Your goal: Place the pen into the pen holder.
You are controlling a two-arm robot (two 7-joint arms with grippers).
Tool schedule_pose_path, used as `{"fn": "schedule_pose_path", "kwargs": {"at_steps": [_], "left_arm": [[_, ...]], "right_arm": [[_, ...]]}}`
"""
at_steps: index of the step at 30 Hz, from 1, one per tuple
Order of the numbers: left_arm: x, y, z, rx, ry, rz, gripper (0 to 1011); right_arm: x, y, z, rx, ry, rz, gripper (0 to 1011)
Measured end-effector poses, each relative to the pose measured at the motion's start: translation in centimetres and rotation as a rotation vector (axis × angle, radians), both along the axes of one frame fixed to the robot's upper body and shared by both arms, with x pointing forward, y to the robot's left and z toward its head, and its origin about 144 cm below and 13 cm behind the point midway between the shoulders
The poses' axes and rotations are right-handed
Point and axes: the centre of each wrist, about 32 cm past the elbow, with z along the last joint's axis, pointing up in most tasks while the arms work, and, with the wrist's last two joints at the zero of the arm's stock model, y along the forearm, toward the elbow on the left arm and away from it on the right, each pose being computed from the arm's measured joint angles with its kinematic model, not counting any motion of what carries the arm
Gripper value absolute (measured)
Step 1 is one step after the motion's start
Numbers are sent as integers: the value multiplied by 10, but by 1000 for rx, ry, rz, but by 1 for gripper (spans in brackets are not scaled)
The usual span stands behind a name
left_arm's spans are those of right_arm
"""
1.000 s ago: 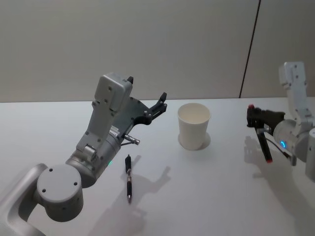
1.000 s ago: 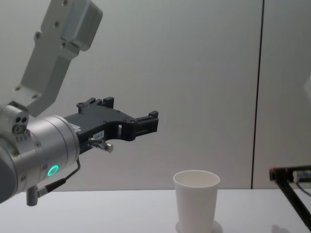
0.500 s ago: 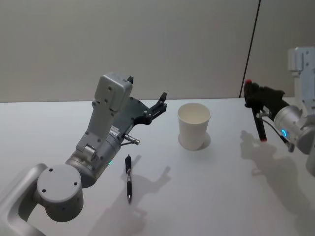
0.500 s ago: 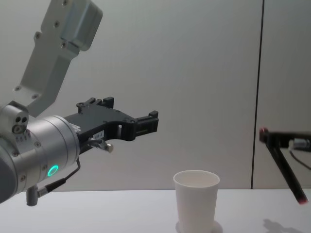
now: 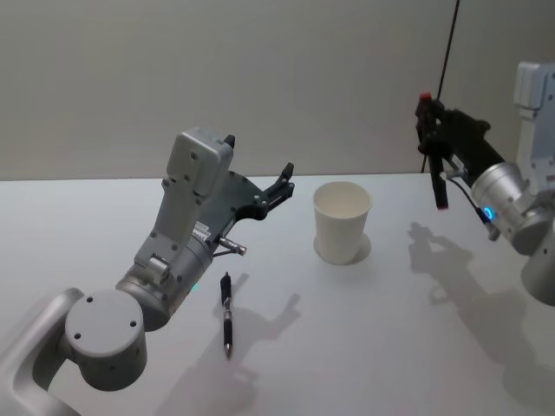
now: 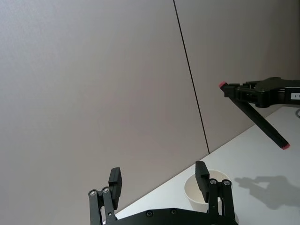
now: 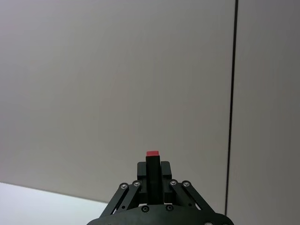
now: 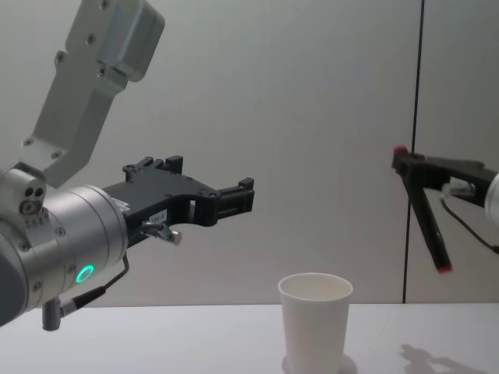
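Tabletop (image 5: 364, 329): plain white, matte, shadows of both arms cast on it; behind it a bare grey wall (image 5: 260, 78) with one thin dark vertical seam (image 5: 448, 43) toward the right.

Pen holder (image 5: 341, 224): white tapered cup, upright near the tabletop's far edge, about centre, mouth open; bare surface all round it, and nothing stands between it and either arm.

Right tool (image 5: 427, 130): up in the air to the right of the pen holder and higher than its rim, well apart from it; fingers pressed onto the pen (image 5: 438, 178), a black stick with red at both ends, which hangs tilted, lower end toward the tabletop; pen touches neither cup nor surface.

Left tool (image 5: 259, 153): lifted above the tabletop to the left of the pen holder, fingers spread, nothing between them, pointing toward the far wall.

Second pen (image 5: 227, 316): black, lying flat on the tabletop beside the left arm, nearer the robot than the cup; head view catches it, while the chest view looks across above it.

Chest view gives the height gap between the pen's lower tip and the cup rim; right wrist view looks along the pen to its red top end, clamped between the fingers, wall behind; left wrist view shows the cup partly behind the right finger.
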Motion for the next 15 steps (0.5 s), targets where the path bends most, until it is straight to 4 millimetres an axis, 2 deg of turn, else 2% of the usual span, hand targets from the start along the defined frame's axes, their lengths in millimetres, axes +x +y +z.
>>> {"fn": "schedule_pose_path", "kwargs": {"at_steps": [15], "left_arm": [[0,0,0,0,0,0,1003]], "right_arm": [[18,30,-9,44,-187,63,165]]}}
